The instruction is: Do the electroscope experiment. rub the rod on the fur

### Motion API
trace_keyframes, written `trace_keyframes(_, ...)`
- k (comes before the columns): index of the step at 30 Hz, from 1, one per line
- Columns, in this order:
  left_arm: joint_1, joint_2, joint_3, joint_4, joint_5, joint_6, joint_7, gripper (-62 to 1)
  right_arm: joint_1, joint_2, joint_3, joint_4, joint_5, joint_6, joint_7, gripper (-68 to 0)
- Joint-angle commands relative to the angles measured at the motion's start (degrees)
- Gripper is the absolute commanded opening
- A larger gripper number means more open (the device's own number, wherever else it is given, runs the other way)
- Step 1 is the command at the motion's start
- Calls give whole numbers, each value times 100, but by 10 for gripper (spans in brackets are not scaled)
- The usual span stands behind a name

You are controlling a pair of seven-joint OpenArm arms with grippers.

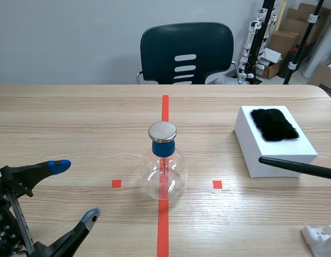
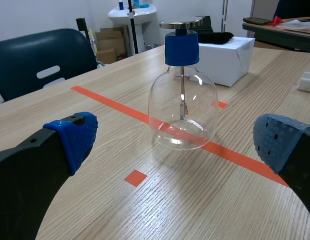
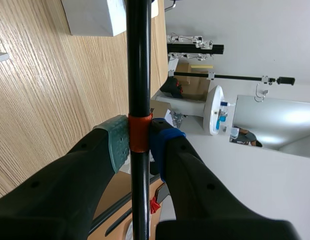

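- Starting on your left, the left gripper (image 1: 75,191) sits low over the near table edge with its blue-padded fingers (image 2: 74,137) spread wide and nothing between them.
- Ahead of it you have the electroscope (image 1: 163,171): a clear glass flask standing upright on the red tape line, with a blue stopper (image 1: 162,148) and a flat metal disc (image 1: 162,130) on top.
- Further right, the white box (image 1: 272,147) rests on the table, well apart from the flask, with the black fur (image 1: 274,124) lying on its top face.
- The black rod (image 1: 299,167) comes in from the right, and its tip shows against the box's near side, below the fur and apart from it. You cannot tell whether it touches the box.
- Your right gripper (image 3: 139,142) is pinching the rod at its orange band (image 3: 139,132), one pad pressed on each side.
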Motion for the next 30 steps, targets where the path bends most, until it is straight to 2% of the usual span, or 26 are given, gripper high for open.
trace_keyframes(1, -15, 26, -7, 63, -28, -7, -111, 14, -11, 15, 92, 111, 81, -42, 2, -669)
trace_keyframes(20, -15, 26, -7, 63, -28, -7, -111, 14, -11, 13, 92, 111, -2, -42, -35, -669)
trace_keyframes(30, -15, 26, -7, 63, -28, -7, -111, 14, -11, 17, 92, 109, 140, -42, -1001, -669)
